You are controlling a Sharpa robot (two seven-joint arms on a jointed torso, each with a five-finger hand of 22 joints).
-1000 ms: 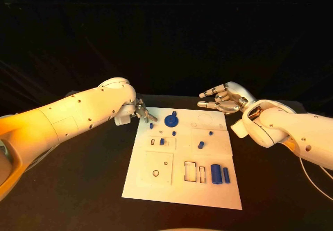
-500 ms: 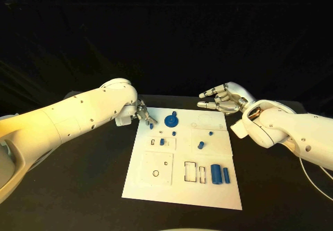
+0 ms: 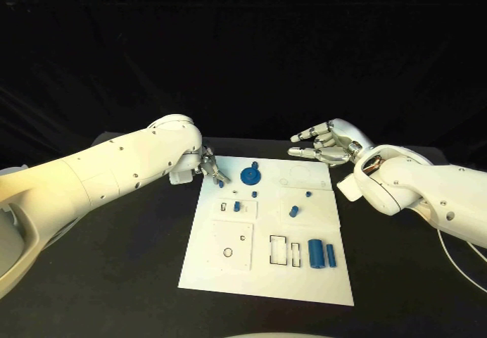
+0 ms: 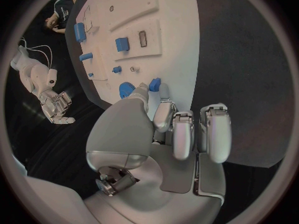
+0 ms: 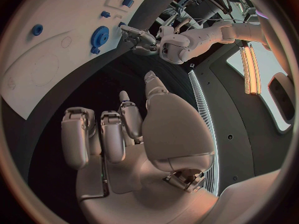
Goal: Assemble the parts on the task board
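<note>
On the task board (image 3: 266, 271), no writing is legible among blue parts (image 3: 316, 251).

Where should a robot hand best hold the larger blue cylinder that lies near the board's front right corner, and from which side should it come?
Probably from above, pinching across the middle of the cylinder. It lies flat on the board, long sides exposed, but a thinner cylinder lies close beside it, so that gap looks tight for fingers.

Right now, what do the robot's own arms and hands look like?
Both arms are smooth, rounded white shells dotted with small dark screw holes. The left hand and right hand are silver metal with segmented fingers and a broad, domed palm cover. A thin pale cable hangs beside the right arm.
</note>
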